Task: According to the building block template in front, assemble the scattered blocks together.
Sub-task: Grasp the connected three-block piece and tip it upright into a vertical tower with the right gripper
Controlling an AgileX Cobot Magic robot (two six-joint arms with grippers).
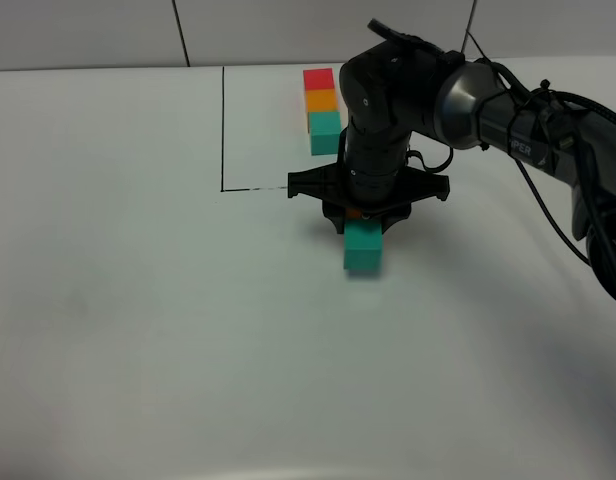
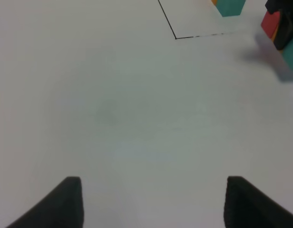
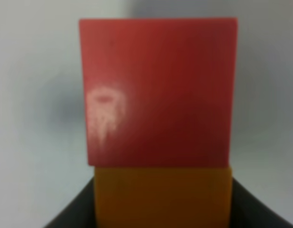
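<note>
The template (image 1: 322, 108), a joined row of red, orange and teal cubes, lay on the white table (image 1: 118, 320) just inside the corner of a thin black outline (image 1: 223, 130) drawn on it, and serves here as the landmark. The right gripper (image 1: 365, 214) pointed down at the table a little nearer the camera than the template's teal end, just outside the outline. Its jaws were pinched on the orange block (image 3: 163, 197), of which only a sliver showed in the high view. The teal block (image 1: 363, 247) lay touching that orange block on the side away from the template, lifted slightly off the table with it. The red block (image 3: 158, 90) lay against the orange one on the side toward the template, hidden under the arm from above; its face bore a pale scuffed mark, not readable. White lettering on the right arm's (image 1: 508, 125) dark sleeve read in part as "PER". The left gripper (image 2: 151, 204) hovered over bare table well away from the template, its two dark fingertips (image 2: 65, 202) spread apart with nothing between them.
</note>
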